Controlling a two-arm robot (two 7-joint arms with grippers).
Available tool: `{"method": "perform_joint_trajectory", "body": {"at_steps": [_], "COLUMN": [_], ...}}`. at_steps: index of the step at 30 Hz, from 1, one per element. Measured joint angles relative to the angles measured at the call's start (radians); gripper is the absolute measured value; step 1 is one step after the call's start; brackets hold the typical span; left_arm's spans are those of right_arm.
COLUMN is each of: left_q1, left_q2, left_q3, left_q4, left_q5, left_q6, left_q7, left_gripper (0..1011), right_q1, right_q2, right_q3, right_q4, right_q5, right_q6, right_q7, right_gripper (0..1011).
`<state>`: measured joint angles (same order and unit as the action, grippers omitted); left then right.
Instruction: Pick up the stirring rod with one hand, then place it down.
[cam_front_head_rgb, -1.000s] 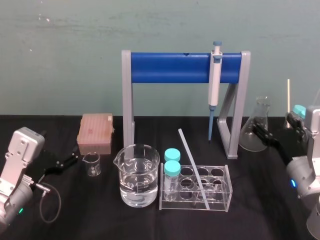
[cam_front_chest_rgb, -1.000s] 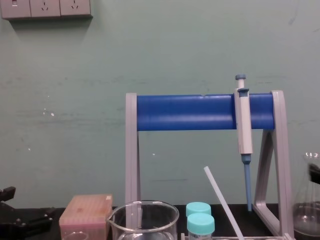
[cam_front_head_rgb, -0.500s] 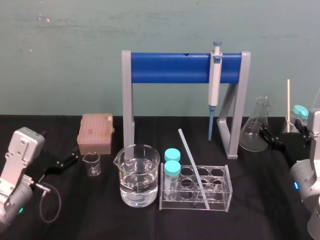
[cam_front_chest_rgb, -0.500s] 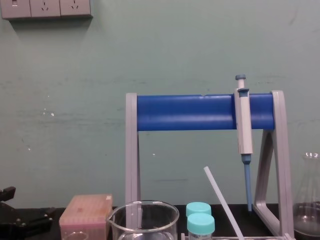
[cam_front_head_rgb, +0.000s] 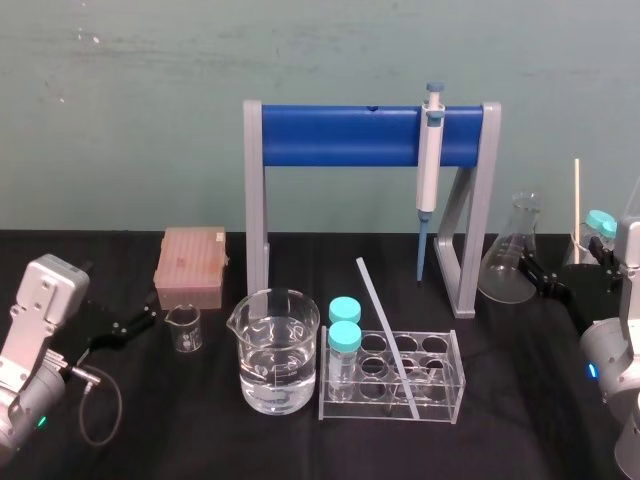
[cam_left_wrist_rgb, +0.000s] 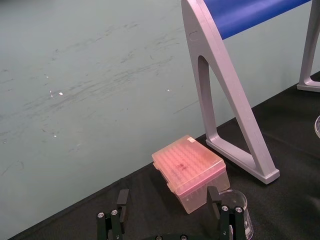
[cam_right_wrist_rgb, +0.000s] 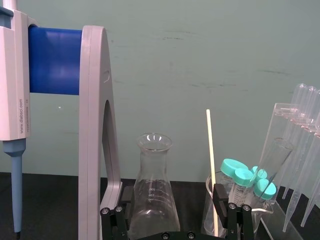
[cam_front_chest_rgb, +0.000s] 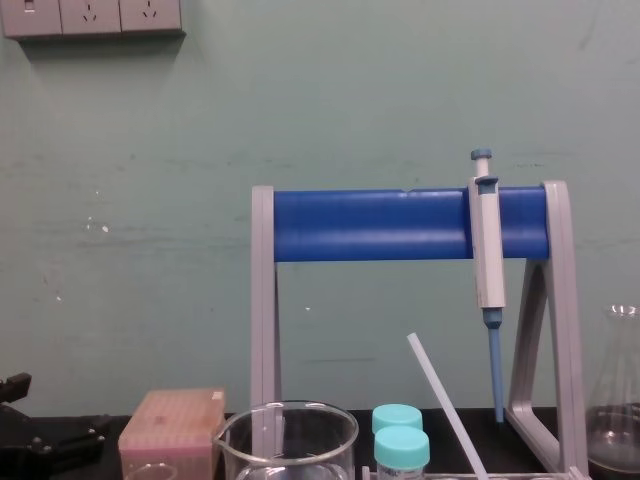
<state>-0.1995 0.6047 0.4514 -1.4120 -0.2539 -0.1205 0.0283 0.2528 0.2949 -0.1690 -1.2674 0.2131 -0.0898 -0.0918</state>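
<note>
The stirring rod (cam_front_head_rgb: 386, 337) is a long translucent-white stick leaning in the clear tube rack (cam_front_head_rgb: 455, 385) at the table's middle, its top tilted to the left; its upper part, the stirring rod (cam_front_chest_rgb: 443, 402), also shows in the chest view. My right gripper (cam_front_head_rgb: 568, 268) hovers open at the far right beside the conical flask (cam_front_head_rgb: 512, 262), well away from the rod. In its wrist view the right gripper (cam_right_wrist_rgb: 170, 220) has nothing between its fingers. My left gripper (cam_front_head_rgb: 135, 322) rests open at the far left, and its wrist view shows the left gripper (cam_left_wrist_rgb: 167, 215) empty, facing the pink tip box (cam_left_wrist_rgb: 191, 171).
A grey-and-blue pipette (cam_front_head_rgb: 429, 170) hangs on the blue-barred stand (cam_front_head_rgb: 340, 136). A large beaker of water (cam_front_head_rgb: 276, 350) stands by the rack, and two blue-capped tubes (cam_front_head_rgb: 344, 335) stand in the rack. A small beaker (cam_front_head_rgb: 184, 327) sits near the left gripper. A beaker with capped tubes (cam_right_wrist_rgb: 242, 182) and a thin cream stick (cam_right_wrist_rgb: 211, 165) stands at the right.
My right gripper has drawn back to the right, away from the front of the flask, and has left the chest view's right edge. The rod and left arm are unmoved.
</note>
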Motion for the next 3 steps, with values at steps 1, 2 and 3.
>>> {"method": "perform_joint_trajectory", "body": {"at_steps": [1, 2, 3], "left_q1": [0.000, 0.000, 0.000], "left_q2": [0.000, 0.000, 0.000], "left_q3": [0.000, 0.000, 0.000], "left_q4": [0.000, 0.000, 0.000], "left_q5": [0.000, 0.000, 0.000], "left_q6": [0.000, 0.000, 0.000], "left_q7": [0.000, 0.000, 0.000], "left_gripper": [1000, 1000, 1000], "right_q1": [0.000, 0.000, 0.000], "right_q2": [0.000, 0.000, 0.000], "right_q3": [0.000, 0.000, 0.000], "right_q4": [0.000, 0.000, 0.000], "right_q5": [0.000, 0.000, 0.000], "right_q6": [0.000, 0.000, 0.000], "right_q7": [0.000, 0.000, 0.000], "right_gripper": [1003, 1003, 1003]}}
